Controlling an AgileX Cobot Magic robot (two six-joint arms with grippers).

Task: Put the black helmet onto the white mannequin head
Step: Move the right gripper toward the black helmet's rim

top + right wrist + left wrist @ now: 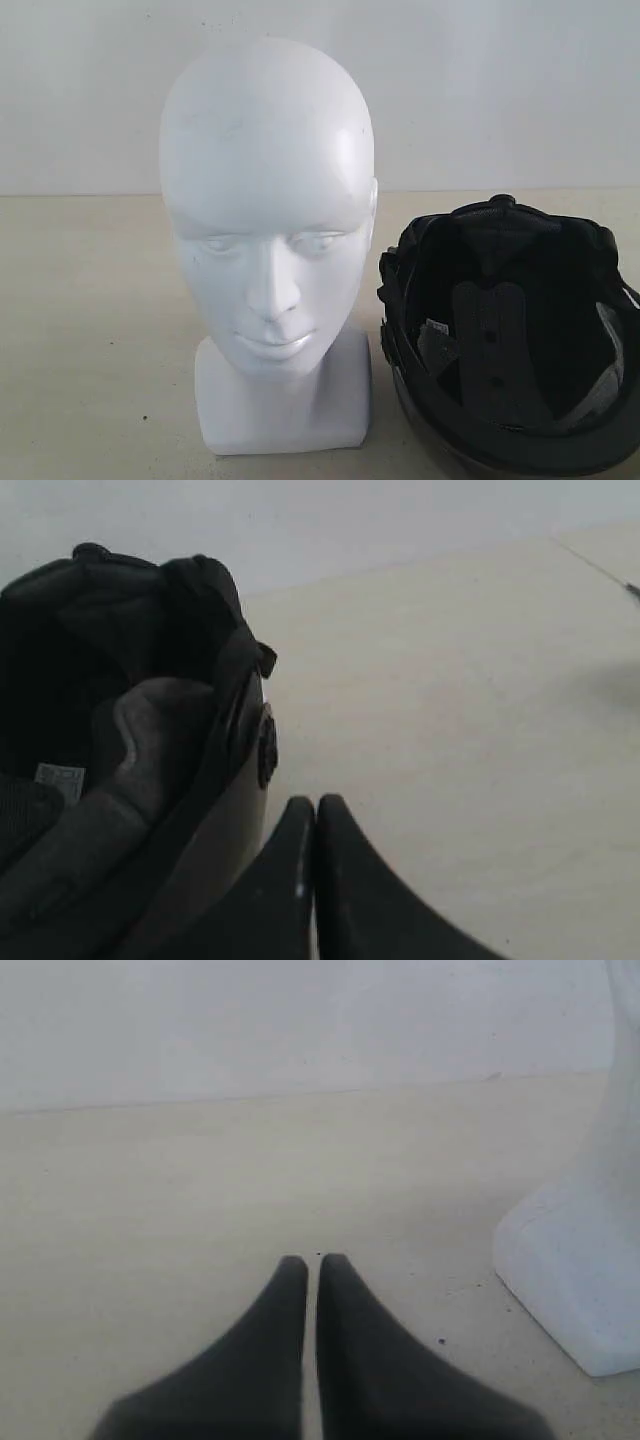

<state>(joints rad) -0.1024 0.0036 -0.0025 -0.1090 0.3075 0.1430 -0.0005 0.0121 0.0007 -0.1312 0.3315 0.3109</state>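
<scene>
Both closed hands empty: black helmet beside right hand.

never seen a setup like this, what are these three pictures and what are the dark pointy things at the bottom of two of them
These come from a two-armed robot. One camera stands off the arms and faces the pale tabletop. On it stand a glossy white mannequin head and, beside it, a matte black helmet lying with its padded inside showing. The other two cameras sit on the robot's wrists. The dark pointed shapes are each arm's gripper. The left gripper, shut, rests near the head's block base. The right gripper, also shut, sits beside the helmet. Neither holds anything.
</scene>
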